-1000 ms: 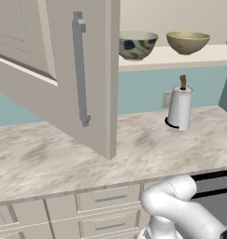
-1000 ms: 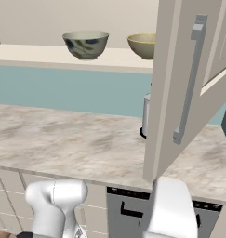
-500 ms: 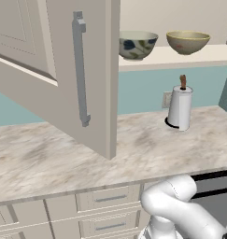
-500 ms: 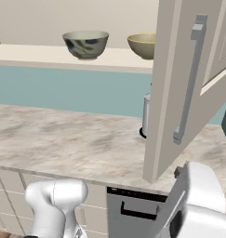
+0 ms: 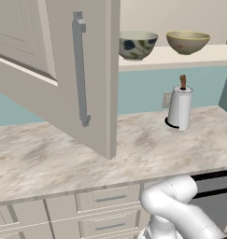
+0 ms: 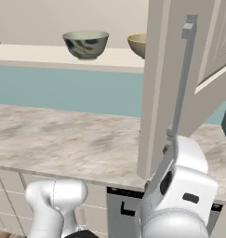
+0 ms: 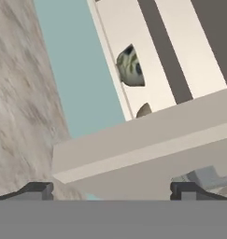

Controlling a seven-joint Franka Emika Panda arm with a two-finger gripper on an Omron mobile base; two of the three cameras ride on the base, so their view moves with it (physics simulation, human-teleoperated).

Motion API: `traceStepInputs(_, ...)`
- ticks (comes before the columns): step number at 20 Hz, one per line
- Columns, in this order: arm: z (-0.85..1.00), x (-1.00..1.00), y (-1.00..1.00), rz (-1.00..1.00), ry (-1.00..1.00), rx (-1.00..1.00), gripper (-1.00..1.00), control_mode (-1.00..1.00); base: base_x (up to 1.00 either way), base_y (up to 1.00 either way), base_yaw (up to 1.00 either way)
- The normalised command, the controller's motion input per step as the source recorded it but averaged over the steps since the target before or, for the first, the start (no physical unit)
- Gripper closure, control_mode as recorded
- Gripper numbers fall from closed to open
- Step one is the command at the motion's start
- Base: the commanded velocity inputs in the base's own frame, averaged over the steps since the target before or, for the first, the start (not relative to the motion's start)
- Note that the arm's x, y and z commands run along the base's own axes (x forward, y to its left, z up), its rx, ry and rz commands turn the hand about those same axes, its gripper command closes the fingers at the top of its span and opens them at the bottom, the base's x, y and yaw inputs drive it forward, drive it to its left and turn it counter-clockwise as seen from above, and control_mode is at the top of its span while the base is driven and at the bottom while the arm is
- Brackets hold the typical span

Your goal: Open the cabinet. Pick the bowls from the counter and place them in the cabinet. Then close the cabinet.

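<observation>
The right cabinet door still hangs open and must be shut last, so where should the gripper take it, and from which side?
Take the long vertical bar handle of the right cabinet door near its middle, from the room side. The bar stands off the panel, so the open gripper can straddle it sideways.

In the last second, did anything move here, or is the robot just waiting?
The arm moved: in the right base view its white hand section has come up beside the open right door. The gripper is open and holds nothing. Both bowls, the floral bowl and the tan bowl, stayed on the cabinet shelf; the paper towel holder stayed on the counter.
</observation>
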Motion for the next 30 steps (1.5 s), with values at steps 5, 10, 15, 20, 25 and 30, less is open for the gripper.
traceStepInputs(5,0.0,0.61,0.65,0.0,0.0,0.03,-1.0,-1.0,0.0,0.0,0.0)
traceStepInputs(10,0.21,0.75,0.54,0.01,0.0,0.04,-1.0,-1.0,0.0,0.0,0.0)
traceStepInputs(15,0.45,0.97,0.14,0.0,0.03,0.04,-1.0,-1.0,0.0,0.0,0.0)
traceStepInputs(20,0.27,1.0,0.21,0.0,0.03,0.02,-1.0,-1.0,0.0,0.0,0.0)
traceStepInputs(25,0.25,1.0,0.28,0.0,0.02,0.01,-1.0,-1.0,0.0,0.0,0.0)
traceStepInputs(30,0.13,1.0,0.28,0.0,0.0,0.04,-1.0,-1.0,0.0,0.0,0.0)
